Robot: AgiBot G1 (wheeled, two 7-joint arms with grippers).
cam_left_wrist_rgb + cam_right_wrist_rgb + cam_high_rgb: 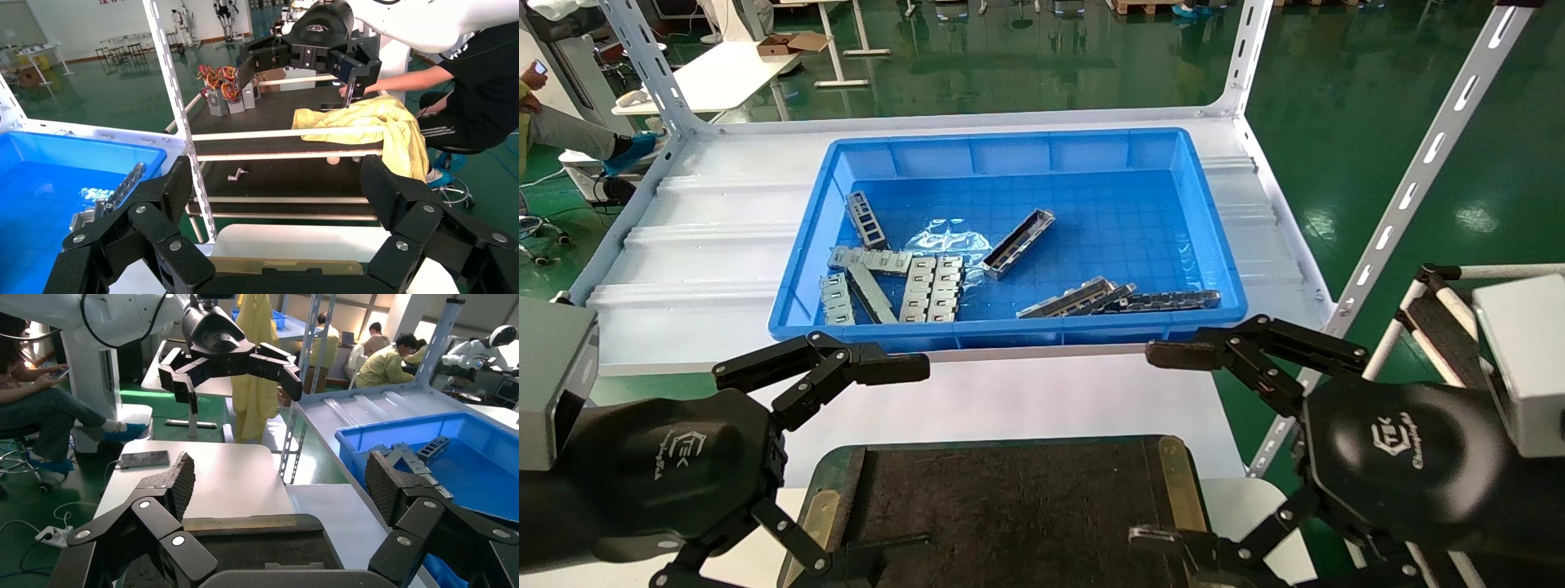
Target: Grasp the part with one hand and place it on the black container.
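White shelving surface (707, 269) over a green floor. Part (1018, 244): lies diagonally in the blue bin (1209, 245), apart from the flat plates (928, 286). Black container (1009, 506): empty, nearest the robot. Left tool (891, 465) and right tool (1164, 445): jaws apart, flanking the container. Step: pre-grasp; next, 1 arm reaches over the bin's near wall.
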